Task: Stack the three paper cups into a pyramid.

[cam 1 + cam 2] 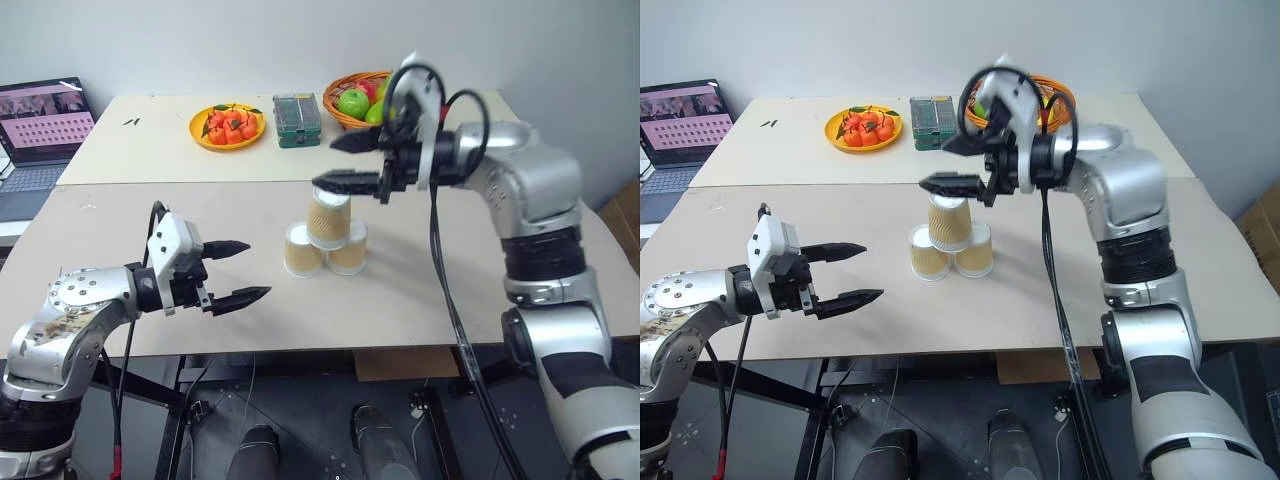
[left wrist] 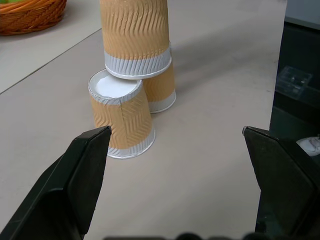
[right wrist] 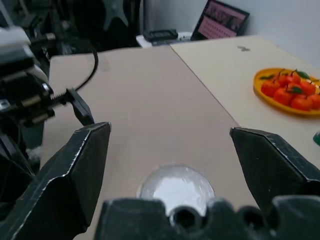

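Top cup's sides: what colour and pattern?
Tan with a wavy embossed ripple on the top cup; clearest in left wrist view.

Three paper cups [image 1: 328,237] tan with wavy ribbing, white rims; table [image 1: 400,300] beige; plate [image 1: 228,128] yellow

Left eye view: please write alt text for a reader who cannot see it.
Three paper cups stand as a pyramid on the table, two below and one on top. The open right hand hovers above the top cup; the open left hand waits nearby.
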`<state>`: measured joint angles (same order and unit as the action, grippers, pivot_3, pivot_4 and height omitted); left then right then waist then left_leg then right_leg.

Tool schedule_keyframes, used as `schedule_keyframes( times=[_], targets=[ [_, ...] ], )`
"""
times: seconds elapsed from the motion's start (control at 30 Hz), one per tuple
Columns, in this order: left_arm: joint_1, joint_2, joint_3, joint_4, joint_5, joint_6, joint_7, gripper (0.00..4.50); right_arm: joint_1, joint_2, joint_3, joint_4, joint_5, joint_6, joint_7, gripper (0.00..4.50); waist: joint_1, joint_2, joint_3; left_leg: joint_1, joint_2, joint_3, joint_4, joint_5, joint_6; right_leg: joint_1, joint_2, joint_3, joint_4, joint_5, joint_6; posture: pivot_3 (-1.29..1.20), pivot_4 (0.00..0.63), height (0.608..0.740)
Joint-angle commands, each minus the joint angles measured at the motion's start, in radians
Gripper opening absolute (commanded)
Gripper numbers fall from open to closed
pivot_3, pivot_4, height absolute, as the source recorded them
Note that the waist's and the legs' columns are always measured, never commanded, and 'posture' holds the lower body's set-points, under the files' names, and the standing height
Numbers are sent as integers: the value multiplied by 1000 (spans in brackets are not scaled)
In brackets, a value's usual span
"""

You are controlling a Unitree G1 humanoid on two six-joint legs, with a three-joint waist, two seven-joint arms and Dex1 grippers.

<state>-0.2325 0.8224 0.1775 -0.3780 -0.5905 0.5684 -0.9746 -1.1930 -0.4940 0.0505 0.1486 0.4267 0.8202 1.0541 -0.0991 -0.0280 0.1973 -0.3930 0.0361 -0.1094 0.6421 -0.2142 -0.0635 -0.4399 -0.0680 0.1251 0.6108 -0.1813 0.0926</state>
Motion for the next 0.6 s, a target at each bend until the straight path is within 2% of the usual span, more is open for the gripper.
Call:
schedule_keyframes(
  times=[0.03,0.1,0.2,0.27,0.4,0.47,0.6],
  targets=[
    [-21,-5,17,-20,-25,-10,2,4500,6,-119,-116,-21,38,22,-5,4451,6,0,0,0,0,0,0,0,0,0,0,0,0,0,0,0,150,740],
    [-25,-11,37,-25,-48,10,17,4500,55,-188,-143,-13,28,-9,2,4451,14,0,0,-1,0,-1,0,0,0,1,0,0,-1,0,0,0,150,740],
    [-30,-16,90,-39,-117,92,74,4500,289,-346,-231,-3,-45,-155,-1,4451,30,-4,-2,-2,-1,-1,0,0,0,1,-1,-1,-3,-1,1,0,150,740],
    [-28,-23,110,-53,-132,115,112,4500,467,-389,-271,-41,-61,-231,7,4451,33,-4,-2,-3,-1,0,0,-1,1,1,-2,-1,-3,-3,2,0,150,740],
    [-7,-41,96,-53,-97,93,154,4500,721,-390,-295,-119,-76,-317,-14,4451,15,-1,-1,-1,-2,2,0,-1,2,0,-3,1,0,-5,2,0,150,740],
    [16,-39,53,-33,-32,34,143,4500,766,-364,-296,-152,-67,-325,-48,4451,0,0,-1,2,-2,3,0,-1,2,1,-3,3,1,-4,1,0,150,740],
    [27,-67,28,-24,0,-1,161,4500,776,-290,-286,-217,-40,-299,-126,4451,-17,-2,0,6,-1,4,0,1,2,2,0,5,2,-4,-6,0,150,740]
  ],
)
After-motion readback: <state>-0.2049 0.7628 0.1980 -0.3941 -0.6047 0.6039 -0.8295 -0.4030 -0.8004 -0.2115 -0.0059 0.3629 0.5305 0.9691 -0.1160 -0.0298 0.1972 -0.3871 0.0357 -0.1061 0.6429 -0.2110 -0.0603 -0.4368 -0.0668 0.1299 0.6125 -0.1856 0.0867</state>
